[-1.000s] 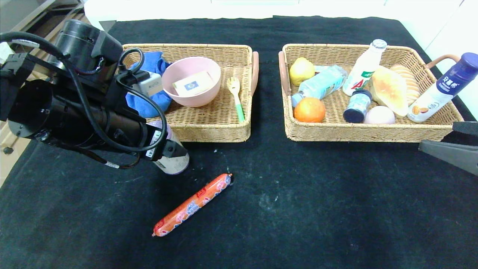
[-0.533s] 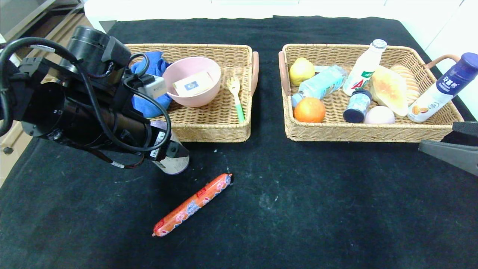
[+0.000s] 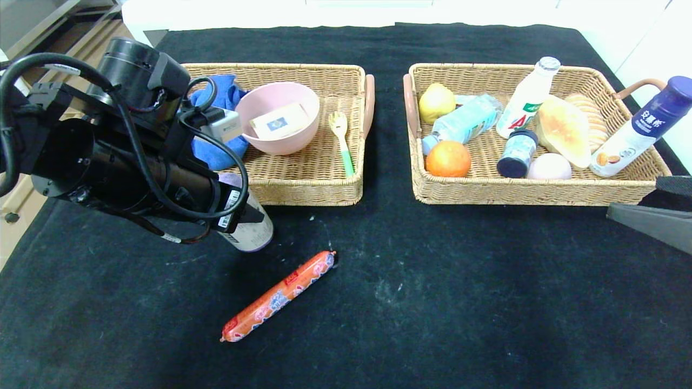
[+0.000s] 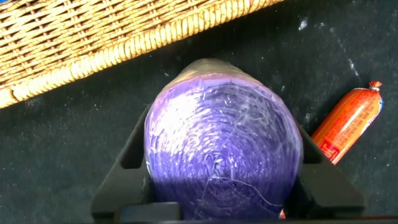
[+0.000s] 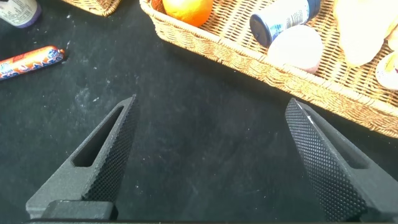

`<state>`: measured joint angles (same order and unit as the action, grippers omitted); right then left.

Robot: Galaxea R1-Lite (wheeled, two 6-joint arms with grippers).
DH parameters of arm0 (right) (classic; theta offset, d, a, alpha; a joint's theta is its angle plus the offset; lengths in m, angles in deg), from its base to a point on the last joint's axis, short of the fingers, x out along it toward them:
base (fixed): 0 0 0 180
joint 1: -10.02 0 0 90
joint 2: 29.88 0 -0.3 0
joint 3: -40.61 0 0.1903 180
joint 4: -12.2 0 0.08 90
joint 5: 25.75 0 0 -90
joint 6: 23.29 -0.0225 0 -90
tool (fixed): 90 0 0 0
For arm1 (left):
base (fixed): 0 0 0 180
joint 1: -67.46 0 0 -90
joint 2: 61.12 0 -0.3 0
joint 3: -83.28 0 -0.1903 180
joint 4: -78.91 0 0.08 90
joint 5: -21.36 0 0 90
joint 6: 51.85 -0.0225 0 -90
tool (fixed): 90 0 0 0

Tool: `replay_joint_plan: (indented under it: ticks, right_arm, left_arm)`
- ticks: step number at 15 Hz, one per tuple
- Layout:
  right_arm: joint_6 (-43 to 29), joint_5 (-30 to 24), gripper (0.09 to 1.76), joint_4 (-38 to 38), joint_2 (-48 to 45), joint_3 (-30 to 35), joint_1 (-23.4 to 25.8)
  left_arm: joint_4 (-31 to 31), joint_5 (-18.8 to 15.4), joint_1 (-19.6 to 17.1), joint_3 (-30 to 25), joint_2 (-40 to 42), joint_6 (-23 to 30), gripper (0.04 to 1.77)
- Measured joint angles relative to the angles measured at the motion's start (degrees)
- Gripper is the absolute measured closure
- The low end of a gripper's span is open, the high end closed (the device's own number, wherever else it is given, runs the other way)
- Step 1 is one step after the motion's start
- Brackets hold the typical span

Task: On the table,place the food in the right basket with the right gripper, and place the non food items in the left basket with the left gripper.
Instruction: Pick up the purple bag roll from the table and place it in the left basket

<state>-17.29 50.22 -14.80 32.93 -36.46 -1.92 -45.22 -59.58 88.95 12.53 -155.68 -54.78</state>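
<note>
Landmark: we take the left basket (image 3: 319, 183), a wicker tray on the black table (image 3: 432, 302), as reference for all places below.
Left gripper (image 4: 224, 186): we find it just in front of the left basket's front wall, near its left corner, over the table.
Left fingers (image 4: 127, 168): we see one on each flank of the purple bottle (image 4: 221, 149), pressed against its sides and clamped on it.
Purple bottle, head view: only its pale label and lower body (image 3: 253, 233) show below the arm; the fingers are hidden there.
Purple bottle, left wrist view: the domed purple end fills the frame between both fingers, with the basket's wicker wall behind it.
Sausage (image 3: 278, 296): it lies on the table in front of the left basket, apart from the bottle; the left wrist view shows only one end (image 4: 345, 121).
Left basket contents: pink bowl (image 3: 277, 124) holding a card, blue cloth (image 3: 219, 97), green-handled fork (image 3: 341, 141); only the head view shows these.
Right basket (image 3: 532, 192): it stands to the right of the left basket with a gap between, holding fruit, bottles and bread.
Right gripper (image 5: 211, 162): we place it in front of the right basket's right corner, well apart from the left basket.
Right fingers (image 5: 102, 155): spread wide apart with nothing between them; the right wrist view shows this, the head view only one edge (image 3: 651, 221).
</note>
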Motion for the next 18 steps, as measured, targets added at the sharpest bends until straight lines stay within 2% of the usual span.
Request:
replay_joint_plan:
  ticks: [12, 18]
  right_arm:
    - [0.0, -0.02, 0.14, 0.05, 0.0, -0.01, 0.01]
    - [0.01, -0.02, 0.14, 0.02, 0.01, -0.01, 0.01]
  left_arm:
    - [0.49, 0.04, 0.85, -0.09, 1.54, -0.04, 0.84]
    - [5.06, 0.23, 3.61, 1.88, 4.74, -0.04, 0.84]
